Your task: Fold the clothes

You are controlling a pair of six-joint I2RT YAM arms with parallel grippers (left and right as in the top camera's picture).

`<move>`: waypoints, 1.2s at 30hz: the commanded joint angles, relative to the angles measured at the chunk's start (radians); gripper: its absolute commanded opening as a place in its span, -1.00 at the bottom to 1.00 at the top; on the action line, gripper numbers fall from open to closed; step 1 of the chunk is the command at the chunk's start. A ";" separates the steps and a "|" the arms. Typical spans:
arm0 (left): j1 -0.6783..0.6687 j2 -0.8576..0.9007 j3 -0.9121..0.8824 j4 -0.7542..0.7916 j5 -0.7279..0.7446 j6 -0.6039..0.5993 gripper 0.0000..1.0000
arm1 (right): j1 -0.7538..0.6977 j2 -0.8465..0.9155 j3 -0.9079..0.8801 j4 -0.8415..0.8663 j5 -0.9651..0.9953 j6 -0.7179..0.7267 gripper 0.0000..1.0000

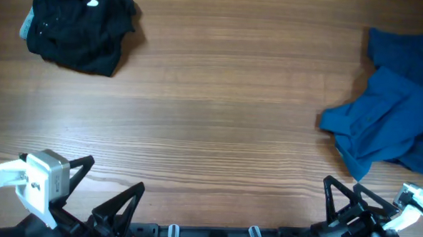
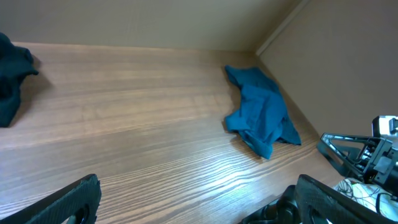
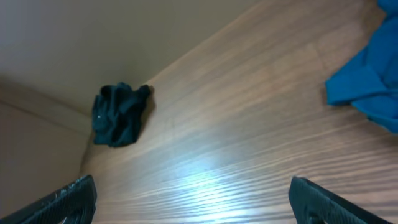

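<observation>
A crumpled black garment lies at the table's far left corner; it also shows in the right wrist view and at the left edge of the left wrist view. A crumpled blue garment lies at the right side, also in the left wrist view and the right wrist view. My left gripper is open and empty at the near left edge. My right gripper is open and empty at the near right edge, just in front of the blue garment.
The wooden table spans the view. A beige wall rises past the table's right edge. The arm bases and cables sit along the near edge.
</observation>
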 commanded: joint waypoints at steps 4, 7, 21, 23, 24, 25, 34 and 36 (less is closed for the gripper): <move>0.008 0.002 -0.005 0.006 -0.006 0.023 1.00 | 0.003 -0.010 0.010 -0.026 0.031 0.007 0.99; 0.008 0.002 -0.005 0.006 -0.006 0.023 0.99 | 0.003 -0.010 0.010 -0.028 0.031 0.006 0.99; 0.008 0.002 -0.005 0.006 -0.006 0.023 1.00 | -0.012 -0.011 0.010 -0.058 0.058 0.000 0.99; 0.008 0.002 -0.005 0.006 -0.006 0.023 0.99 | -0.062 -0.011 0.009 -0.100 0.098 -0.001 0.99; 0.008 0.002 -0.005 0.006 -0.006 0.023 0.99 | -0.085 -0.011 0.005 -0.102 0.103 0.000 0.99; 0.008 0.002 -0.005 0.006 -0.006 0.023 1.00 | -0.104 -0.012 -0.001 -0.097 0.102 -0.001 1.00; 0.008 0.002 -0.005 0.006 -0.006 0.023 1.00 | -0.330 -0.082 -0.193 0.266 -0.047 -0.137 1.00; 0.008 0.002 -0.005 0.006 -0.006 0.023 1.00 | -0.341 -0.108 -0.253 0.371 -0.116 -0.201 1.00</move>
